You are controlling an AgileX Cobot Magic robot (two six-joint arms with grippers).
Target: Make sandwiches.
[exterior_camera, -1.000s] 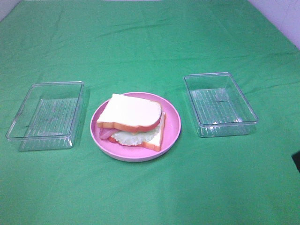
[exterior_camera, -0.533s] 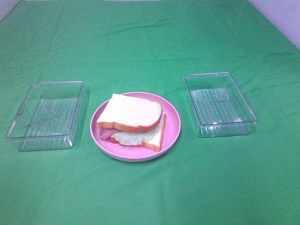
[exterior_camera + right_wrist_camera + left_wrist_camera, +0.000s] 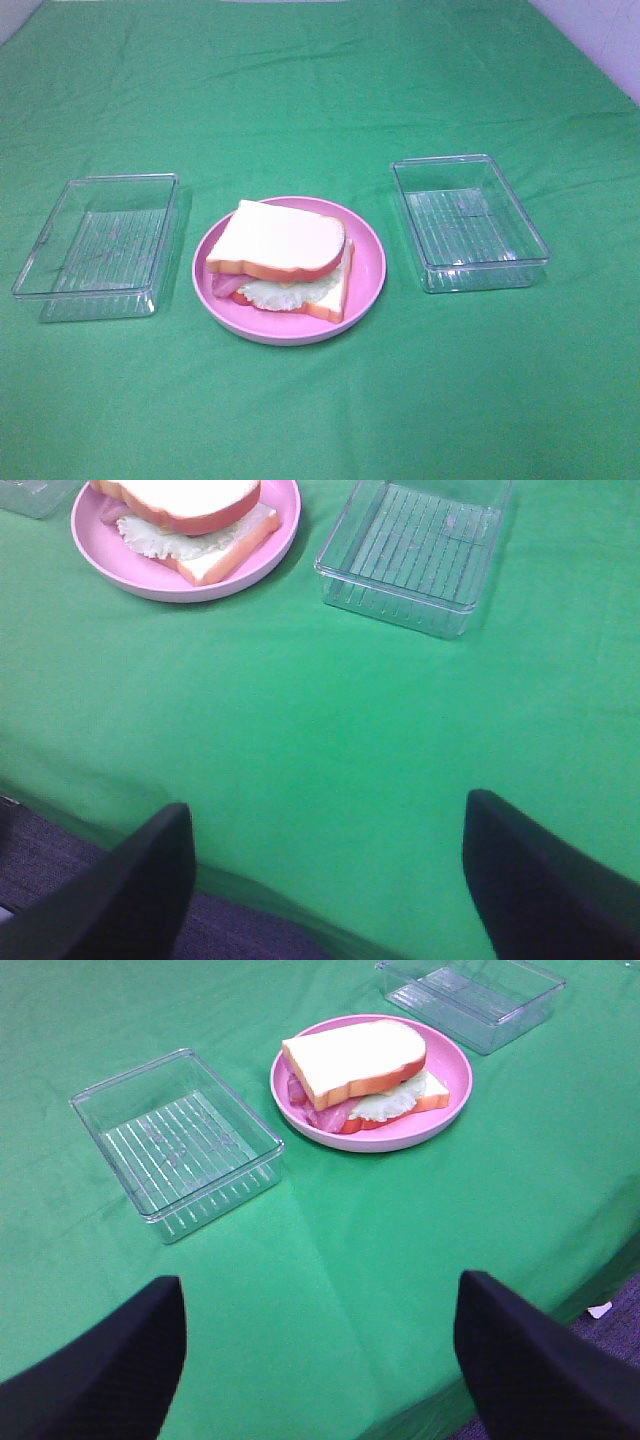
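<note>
Nearest, at the table's near edge: left gripper and right gripper, both spread wide and holding nothing, only two dark, blunt finger ends of each showing, the rest cut off by the wrist views; neither seen from the high camera. Under them, a slightly creased green cloth, draped over the edge, with a strip of dark floor beyond it.

Farther in, at the middle: a round pink plate, smooth and glossy, with a low rim. On it, the sandwich: two white slices with orange-brown crust, the upper one sitting askew, frilly pale lettuce and pink strips poking out at the near side. Filling deeper inside hidden by the top slice.

Left of the plate, a clear tray; right and slightly farther, another clear tray. Both rectangular, ribbed floors, thin walls hard to trace against the cloth.
</note>
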